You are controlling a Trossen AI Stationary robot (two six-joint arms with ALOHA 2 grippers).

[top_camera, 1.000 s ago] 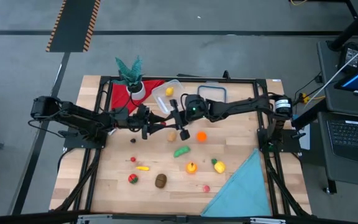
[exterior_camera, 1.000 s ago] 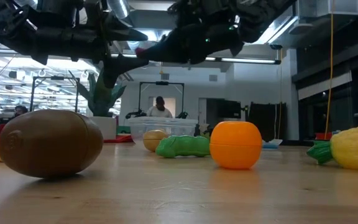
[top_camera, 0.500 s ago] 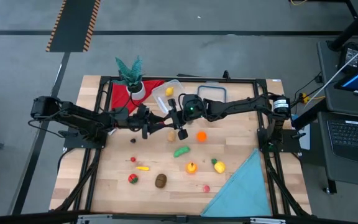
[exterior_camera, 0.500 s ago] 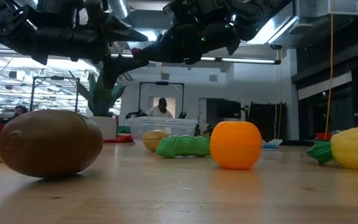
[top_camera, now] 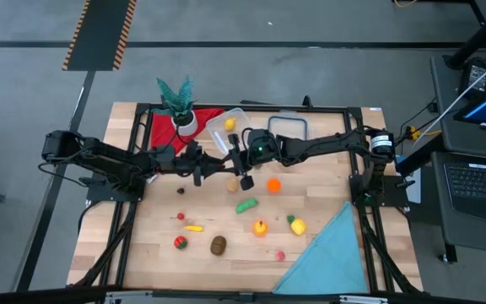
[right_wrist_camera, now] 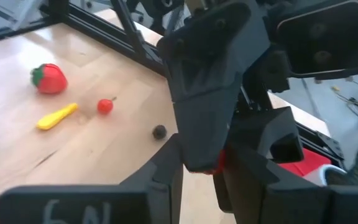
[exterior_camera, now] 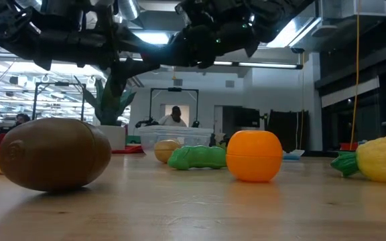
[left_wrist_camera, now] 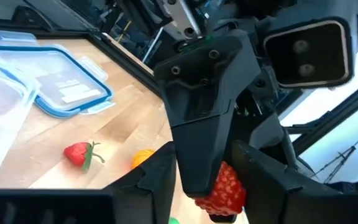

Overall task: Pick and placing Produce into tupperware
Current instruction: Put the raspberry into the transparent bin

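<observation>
A small red raspberry (left_wrist_camera: pixel 224 190) hangs in mid-air over the table's middle, between my two grippers, which meet nose to nose. My right gripper (top_camera: pixel 236 164) is shut on it. My left gripper (top_camera: pixel 209 165) has its fingers round the same fruit and round one of the right fingers (left_wrist_camera: pixel 197 118). The tupperware (top_camera: pixel 230 131) stands at the far edge with a yellow piece (top_camera: pixel 229 124) in it. More produce lies on the table: an orange (top_camera: pixel 273 185), a green pod (top_camera: pixel 247 205), a brown kiwi (top_camera: pixel 218 245) and a strawberry (top_camera: pixel 180 242). My left gripper comes in level from the table's left, with one finger on each side of the raspberry (left_wrist_camera: pixel 229 198); one finger (left_wrist_camera: pixel 263 177) lies against it. The right finger hides the other side. My right gripper pinches the raspberry (right_wrist_camera: pixel 219 163) between its two fingers, level from the table's right. The fruit is lifted clear; the left finger (right_wrist_camera: pixel 210 93) hides most of it.
A flat lid (top_camera: pixel 287 125) lies beside the tupperware. A potted plant (top_camera: pixel 178 101) stands on a red cloth (top_camera: pixel 160 131) at the far left, and a blue cloth (top_camera: pixel 327 253) covers the near right corner. Small pieces (right_wrist_camera: pixel 58 115) are scattered near the front.
My left gripper's fingers have closed in around the raspberry. The red that showed between the grippers in the low view is now covered. Both arms have kept their places.
</observation>
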